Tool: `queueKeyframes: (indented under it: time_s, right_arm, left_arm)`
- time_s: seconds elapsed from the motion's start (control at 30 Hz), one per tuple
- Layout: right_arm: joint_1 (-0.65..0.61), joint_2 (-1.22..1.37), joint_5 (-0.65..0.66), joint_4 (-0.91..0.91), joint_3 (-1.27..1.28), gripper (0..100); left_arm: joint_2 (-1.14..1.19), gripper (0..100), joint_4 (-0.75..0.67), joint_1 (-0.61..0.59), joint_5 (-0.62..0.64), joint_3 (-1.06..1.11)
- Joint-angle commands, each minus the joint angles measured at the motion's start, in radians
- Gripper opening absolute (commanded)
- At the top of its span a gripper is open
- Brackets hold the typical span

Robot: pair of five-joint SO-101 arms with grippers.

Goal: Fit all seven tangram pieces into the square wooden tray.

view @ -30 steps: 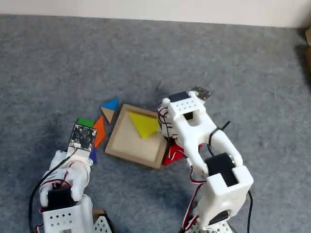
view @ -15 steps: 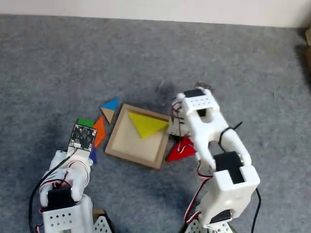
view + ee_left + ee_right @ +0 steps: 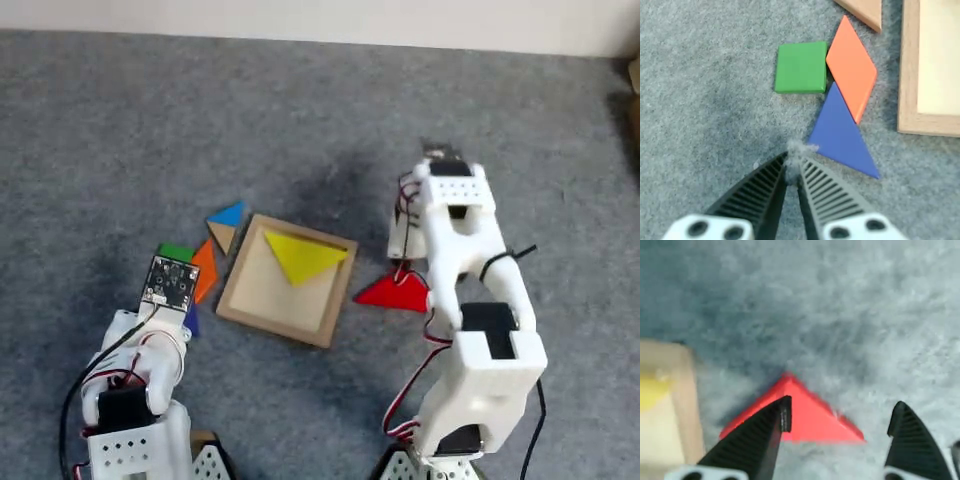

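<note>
**A:** High view is showing the left arm (image 3: pixel 135 370) sitting at the near left of the grey surface (image 3: pixel 150 110). In the left wrist view the left jaws are pressing together on nothing. Only a bit of fluff is clinging at their tips, just beside the dark blue triangle (image 3: pixel 840 137).

**B:** What is lying around it?

**A:** The green square (image 3: pixel 801 67) and the orange parallelogram (image 3: pixel 852 82) are lying edge to edge. Near the left corner of the tray (image 3: pixel 270 326) a light blue triangle (image 3: pixel 229 214) and a tan triangle (image 3: pixel 221 236) are waiting. The tray is sitting in the middle, with the yellow triangle (image 3: pixel 303 256) lying inside against its far rim.

**B:** So which step is going on?

**A:** I am judging it is the red triangle (image 3: pixel 395 293). It is lying flat just right of the tray, seemingly not touching it. The right arm (image 3: pixel 470 290) is holding the right jaws spread wide above it.

**B:** What is the next move asking for?

**A:** Probably the jaws are needing to come down and pinch the piece across its edges. Then it is needing a turn to fit flush beside the yellow one.

**B:** How are the materials looking?

**A:** The pieces are looking thin, flat and smooth, with sharp corners. The surface is looking fuzzy, like felt, so sliding a jaw under an edge may be difficult.
</note>
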Motion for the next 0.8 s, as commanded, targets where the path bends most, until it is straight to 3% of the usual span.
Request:
queueKeyframes:
  time_s: [0.0, 0.2, 0.3, 0.4, 0.63, 0.77]
  right_arm:
    - [-0.027, -0.013, 0.100, 0.125, -0.139, 30.0]
    - [-0.067, -0.015, 0.362, 0.314, -0.246, 30.0]
    - [-0.085, -0.015, 0.430, 0.366, -0.269, 30.0]
    - [-0.087, -0.015, 0.482, 0.366, -0.269, 30.0]
    - [-0.088, -0.082, 0.775, 0.352, -0.159, 30.0]
    - [-0.099, -0.170, 0.879, 0.220, -0.013, 30.3]
  left_arm:
    - [-0.005, 1, -0.002, -0.005, -0.008, 0.007]
    - [-0.005, 1, -0.002, -0.005, -0.008, 0.007]
    - [-0.005, 1, -0.002, -0.005, -0.008, 0.007]
    - [-0.005, 1, -0.002, -0.005, -0.008, 0.007]
    - [-0.005, 1, -0.002, -0.005, -0.008, 0.007]
    - [-0.005, 1, -0.003, -0.005, -0.008, 0.007]
